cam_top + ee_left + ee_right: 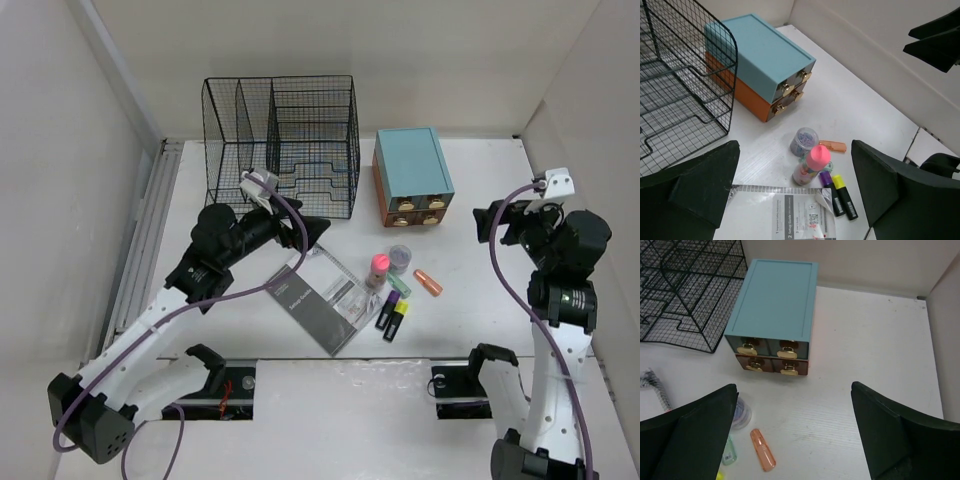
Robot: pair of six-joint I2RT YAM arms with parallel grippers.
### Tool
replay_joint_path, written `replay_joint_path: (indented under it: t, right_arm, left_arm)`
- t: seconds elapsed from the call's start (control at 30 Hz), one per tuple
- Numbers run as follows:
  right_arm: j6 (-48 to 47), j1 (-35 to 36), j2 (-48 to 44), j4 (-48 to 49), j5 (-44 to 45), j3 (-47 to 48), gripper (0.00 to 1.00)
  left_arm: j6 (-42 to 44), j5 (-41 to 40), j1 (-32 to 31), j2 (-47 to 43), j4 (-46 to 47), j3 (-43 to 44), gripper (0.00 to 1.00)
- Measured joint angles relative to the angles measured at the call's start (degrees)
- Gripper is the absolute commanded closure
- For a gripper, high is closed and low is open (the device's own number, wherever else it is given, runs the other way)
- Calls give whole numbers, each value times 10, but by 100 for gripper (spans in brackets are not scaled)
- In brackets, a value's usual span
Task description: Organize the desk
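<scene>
Logged left hand (pixel 320 230) held above the surface (pixel 480 170), fingers spread wide, nothing gripped. Logged right hand (pixel 793 387) likewise spread wide and empty, also held above the surface. Placed the white surface below and ahead of both hands, carrying everything noted here. From left hand: found a grey booklet (pixel 790 215) lying flat nearest, just ahead and under the gap between the fingers. Just beyond it, noted a pink-capped bottle (pixel 815 162) standing upright, with a small clear jar (pixel 804 141) close behind; cannot tell whether touching. To the right of the bottle, recorded a purple highlighter (pixel 831 192) and a yellow highlighter (pixel 845 196) lying side by side, and farther out an orange tube (pixel 834 145) lying flat. Farther ahead, noted a teal-over-orange drawer box (pixel 762 55); ahead and to the left, a black wire-mesh rack (pixel 680 95). From right hand: found the drawer box straight ahead, brass pulls facing the hand; rack ahead-left; orange tube near the left finger; jar partly hidden behind that finger.
</scene>
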Motion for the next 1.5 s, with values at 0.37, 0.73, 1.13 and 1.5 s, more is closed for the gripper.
replay_joint_path:
  t: [0.37, 0.73, 1.13, 1.5]
  right_arm:
    - [-86, 0, -20, -15, -128, -7, 72]
    - [-151, 238, 247, -127, -125, 196, 0]
    - [-172, 416, 567, -166, -117, 364, 0]
    - [-187, 477, 701, -154, -89, 366, 0]
  left_arm:
    - [-106, -10, -35, -21, -7, -42, 23]
    - [-270, -116, -65, -192, -4, -211, 59]
    - [-369, -227, -65, -229, -69, -286, 26]
    - [-441, -227, -75, -183, -37, -401, 24]
